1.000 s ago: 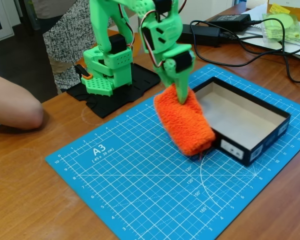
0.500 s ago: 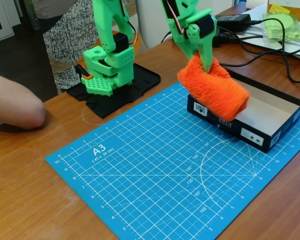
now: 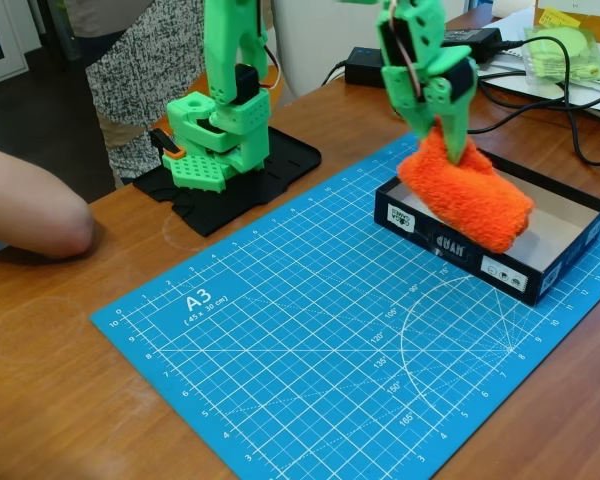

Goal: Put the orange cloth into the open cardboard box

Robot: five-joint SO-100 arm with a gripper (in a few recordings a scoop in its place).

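1. In the fixed view, the bright green plastic gripper [image 3: 457, 150] points downward at the right far part of the scene, its fingers pressed into the top of the fluffy bright orange terry cloth [image 3: 467, 195] and clamped on it.
2. The orange cloth hangs from the gripper as a thick oblong bundle, slanting down toward the right and near side.
3. The shallow rectangular cardboard box [image 3: 450, 245], dark navy-black outside with small printed labels and pale beige inside, sits open on the right far corner of the blue A3 cutting mat [image 3: 310, 330].
4. The cloth is over the box's left half; its lower end overlaps the near wall in the picture, and whether it touches the floor of the box cannot be told.
5. The right part of the box's beige floor shows bare.
6. The green arm's base [image 3: 220, 140] stands on a black plate [image 3: 235, 185] at the left far edge of the mat, on the brown wooden surface [image 3: 60, 390].
7. A person's forearm [image 3: 30, 205] rests on the surface at the left edge.
8. Black cables and a black power brick [image 3: 365, 65] lie at the far right.
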